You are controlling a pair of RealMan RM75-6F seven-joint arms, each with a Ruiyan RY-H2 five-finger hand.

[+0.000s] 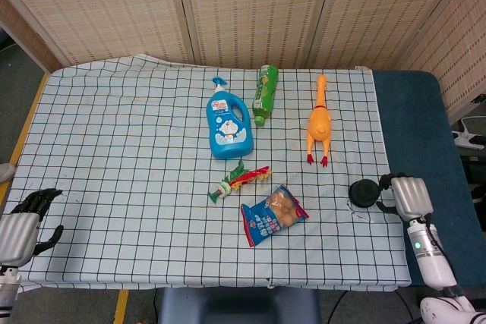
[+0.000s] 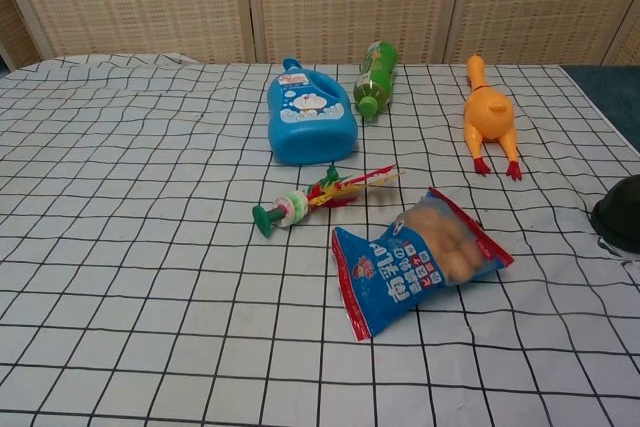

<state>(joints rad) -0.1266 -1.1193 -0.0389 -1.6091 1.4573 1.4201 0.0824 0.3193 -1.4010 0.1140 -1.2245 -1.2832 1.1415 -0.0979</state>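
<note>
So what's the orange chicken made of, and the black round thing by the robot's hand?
The orange chicken looks like soft rubber or vinyl: smooth, slightly glossy, moulded in one piece with red feet. The black round thing beside the right hand looks like hard plastic or rubber, dark with a dull sheen; it is too small to tell for sure.

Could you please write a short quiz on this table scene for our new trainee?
1. True or false: the orange chicken stands upright.
2. Which thing lies nearest the snack bag? A. green bottle B. feather toy C. blue bottle
3. What does the right hand touch?

Key: 1. False; it lies flat on the cloth. 2. B. 3. The black round thing; whether it grips it cannot be told. The left hand holds nothing.
</note>
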